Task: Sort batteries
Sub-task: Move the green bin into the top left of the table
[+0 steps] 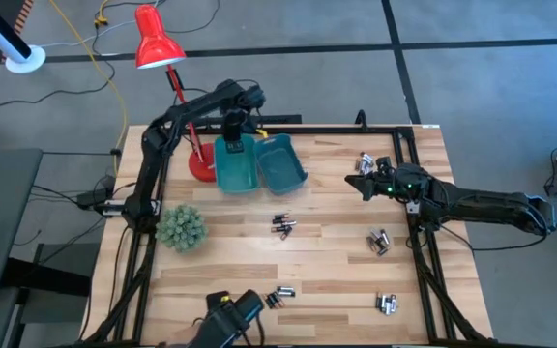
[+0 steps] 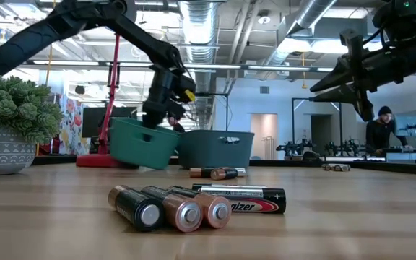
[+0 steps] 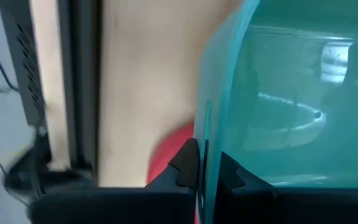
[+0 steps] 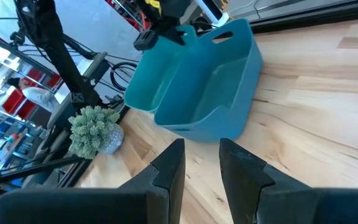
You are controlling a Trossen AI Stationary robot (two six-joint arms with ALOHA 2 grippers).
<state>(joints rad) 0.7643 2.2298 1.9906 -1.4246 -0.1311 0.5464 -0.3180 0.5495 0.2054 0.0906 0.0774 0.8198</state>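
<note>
Gripping the far teal bin wall, left gripper clamped | right gripper part-open, empty | nearest batteries at its 12 o'clock, right arm closer

The high view looks straight down on the whole table; the low view sits at tabletop height, facing level across it toward the teal bins. Each wrist view looks close along its arm, both sharing those bins with the others.

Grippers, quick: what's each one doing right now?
Left gripper: shut on the teal bin wall.
Right gripper: open, holding nothing.
</note>
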